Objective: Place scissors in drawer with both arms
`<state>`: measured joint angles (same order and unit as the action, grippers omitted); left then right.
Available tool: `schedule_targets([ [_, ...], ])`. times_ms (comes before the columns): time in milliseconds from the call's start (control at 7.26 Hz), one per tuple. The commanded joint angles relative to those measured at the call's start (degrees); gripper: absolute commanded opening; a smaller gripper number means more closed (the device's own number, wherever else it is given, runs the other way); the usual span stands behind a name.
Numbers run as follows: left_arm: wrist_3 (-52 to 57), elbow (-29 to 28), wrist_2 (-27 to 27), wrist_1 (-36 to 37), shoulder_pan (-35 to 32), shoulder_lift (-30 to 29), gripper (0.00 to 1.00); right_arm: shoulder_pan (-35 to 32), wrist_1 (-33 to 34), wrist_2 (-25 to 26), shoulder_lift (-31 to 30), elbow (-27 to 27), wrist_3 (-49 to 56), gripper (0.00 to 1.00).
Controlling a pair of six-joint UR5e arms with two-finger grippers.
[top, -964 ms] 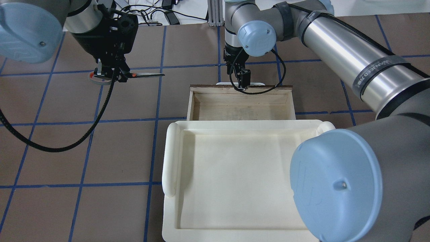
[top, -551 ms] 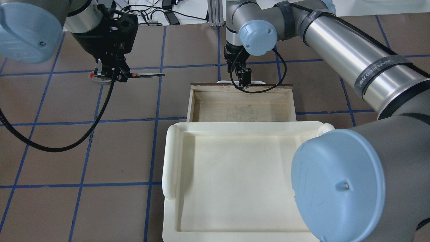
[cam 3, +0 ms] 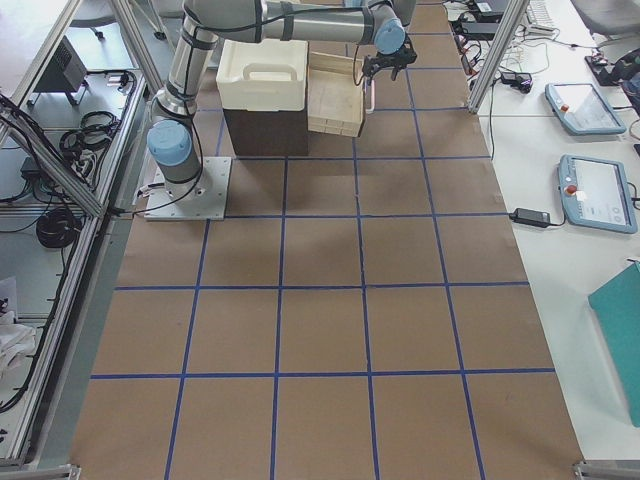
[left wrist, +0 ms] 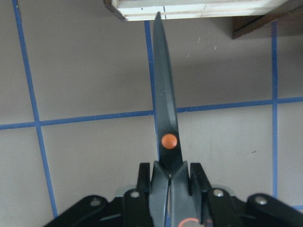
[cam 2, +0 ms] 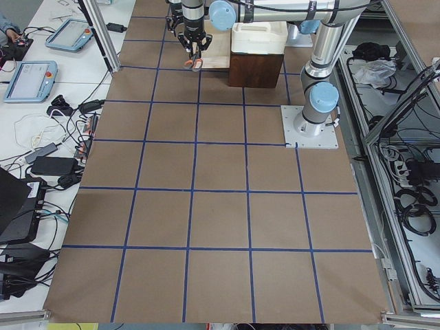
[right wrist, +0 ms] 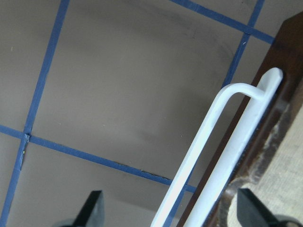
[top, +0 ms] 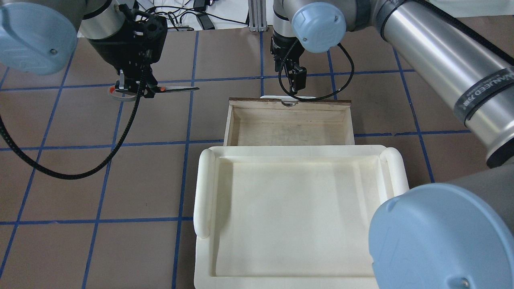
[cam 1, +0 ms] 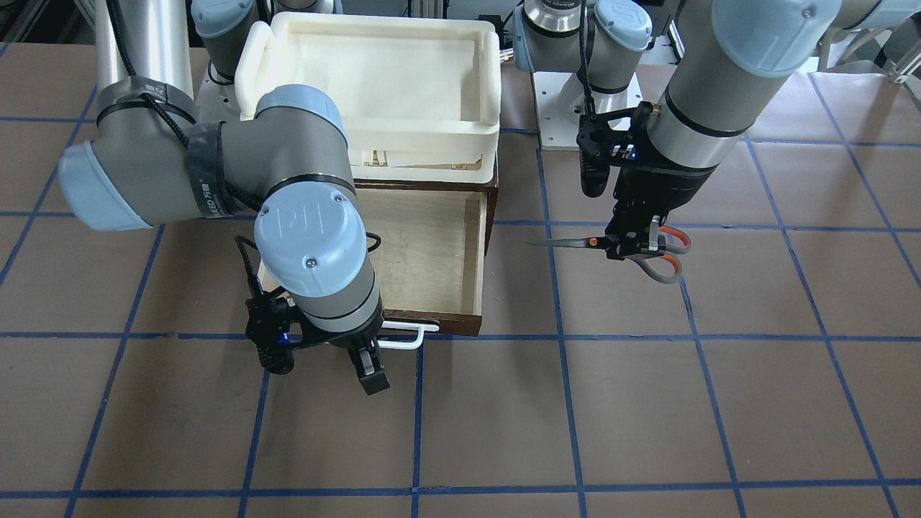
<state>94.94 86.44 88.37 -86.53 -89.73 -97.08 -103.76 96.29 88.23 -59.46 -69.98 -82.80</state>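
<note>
Scissors (cam 1: 575, 243) pinched in left gripper (cam 1: 634, 243); right gripper (top: 298, 83) spread, seemingly off handle (right wrist: 202, 142). Risk: tip caught on drawer (top: 287, 124) wall if carried low.

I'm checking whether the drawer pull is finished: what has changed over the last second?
The right end effector has let go of the white handle and backed away from it, jaws open; the drawer slid out slightly first. The left end effector and its clamped scissors stayed put.
</note>
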Motion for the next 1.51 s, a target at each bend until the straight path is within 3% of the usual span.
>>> schedule_targets([
  [0, -1.2, -0.4, -1.1, 0.0, -0.6, -0.5, 0.0, -0.1, -2.5, 3.1, -2.8, -0.1, 2.4, 1.0],
  [138, -5.6, -0.3, -4.8, -0.3, -1.7, -0.6, 0.0, 0.0, -4.2, 3.9, -6.1, -0.6, 11.8, 1.0],
  [413, -7.6, -0.4, -1.3, 0.2, -8.1, -1.5, 0.0, 0.8, -4.3, 7.8, -10.4, -2.1, 26.8, 1.0],
  [551, -9.3, -0.4, -1.9, 1.3, -9.5, -2.3, 0.0, 2.9, -4.5, 6.8, -12.0, -2.5, 30.9, 1.0],
  [826, -12.2, -0.5, -2.2, 3.2, -13.3, -4.1, 0.0, 6.3, -4.5, 5.1, -17.2, -3.8, 56.2, 1.0],
  [1101, -19.2, -0.7, -2.3, 8.4, -17.4, -7.8, 0.0, 7.6, -4.5, 3.6, -21.5, -7.1, 66.3, 1.0],
  [1377, -26.7, -2.6, -1.9, 8.3, -21.3, -10.6, 0.0, 9.8, -4.6, 1.0, -22.5, -7.5, 72.3, 1.0],
])
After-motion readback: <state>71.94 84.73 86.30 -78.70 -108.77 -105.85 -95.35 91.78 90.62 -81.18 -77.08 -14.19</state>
